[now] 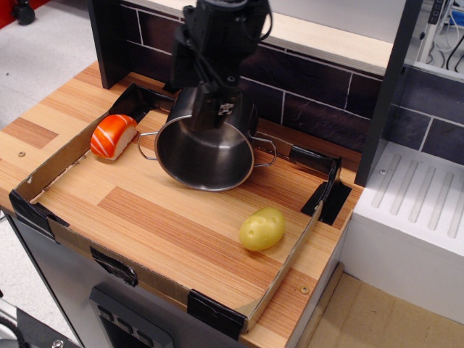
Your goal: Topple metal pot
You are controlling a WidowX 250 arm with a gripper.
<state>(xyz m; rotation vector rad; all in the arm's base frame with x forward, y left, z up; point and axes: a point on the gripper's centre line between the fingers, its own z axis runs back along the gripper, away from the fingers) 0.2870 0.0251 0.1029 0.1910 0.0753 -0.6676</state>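
A mock kitchen in a lab: a wooden worktop (167, 217) edged with taped cardboard (51, 156), dark tiles (319, 94) behind, a white drainer (420, 203) alongside, and toy food (262, 228).

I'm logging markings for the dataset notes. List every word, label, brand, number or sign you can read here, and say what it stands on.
Nothing here can be read.
Gripper: a small white mark on the black body, too small and blurred to read.
Metal pot, yellow potato toy, orange-and-white toy, wooden counter: no text or label visible.
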